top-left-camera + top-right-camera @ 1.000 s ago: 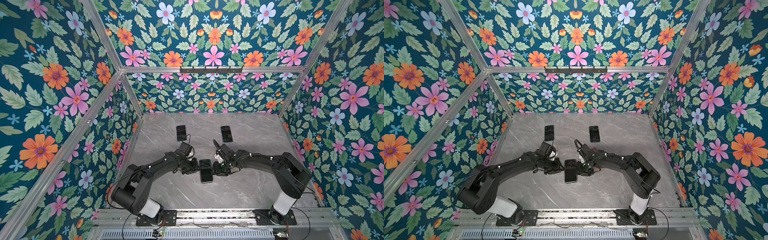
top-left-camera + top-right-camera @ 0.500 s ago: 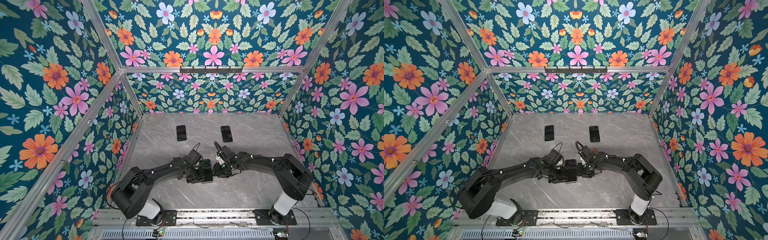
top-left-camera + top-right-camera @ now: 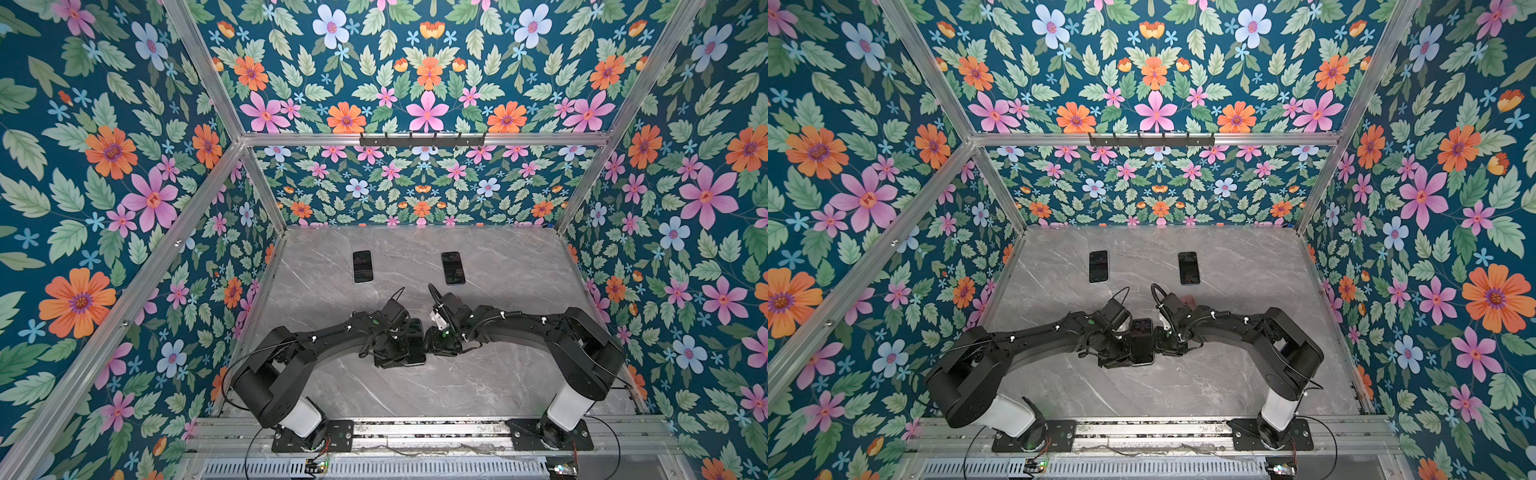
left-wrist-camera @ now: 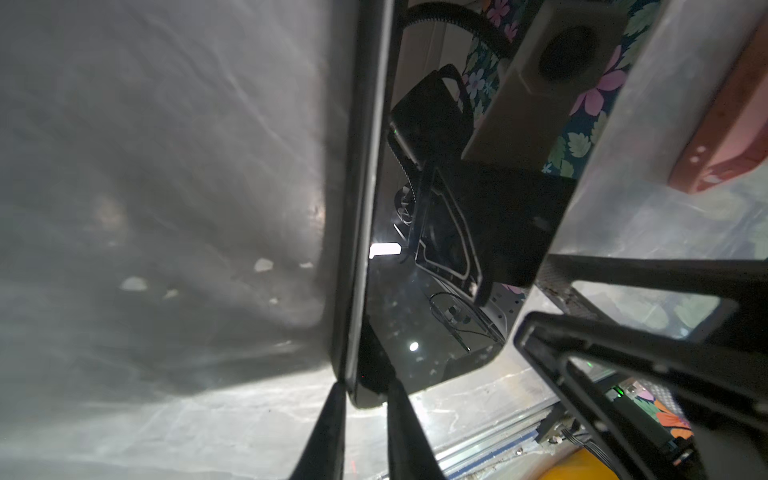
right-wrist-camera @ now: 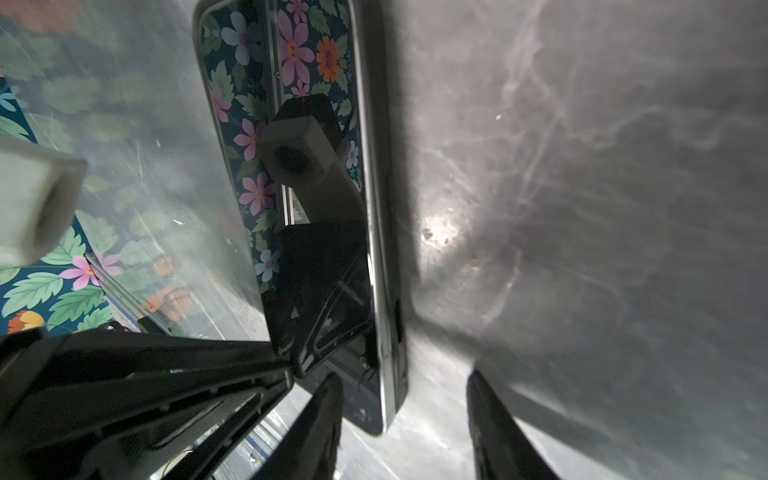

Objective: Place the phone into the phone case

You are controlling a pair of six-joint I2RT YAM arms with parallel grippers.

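In both top views the phone (image 3: 417,345) (image 3: 1144,345) lies mid-table between the arms. Left wrist: the left gripper (image 4: 363,378) pinches its corner, with a red case (image 4: 723,124) beyond. Right wrist: the right gripper (image 5: 402,373) straddles its edge, jaws apart.

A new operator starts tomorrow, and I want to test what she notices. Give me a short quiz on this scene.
1. How many black glossy phones lie untouched at the grey marble table's far end?
2. Whose fingers pinch the middle phone? A left gripper B right gripper C neither
3. True or false: the right gripper's fingers are fully closed.
Key: 1 two; 2 A; 3 false, they stand open around its edge.
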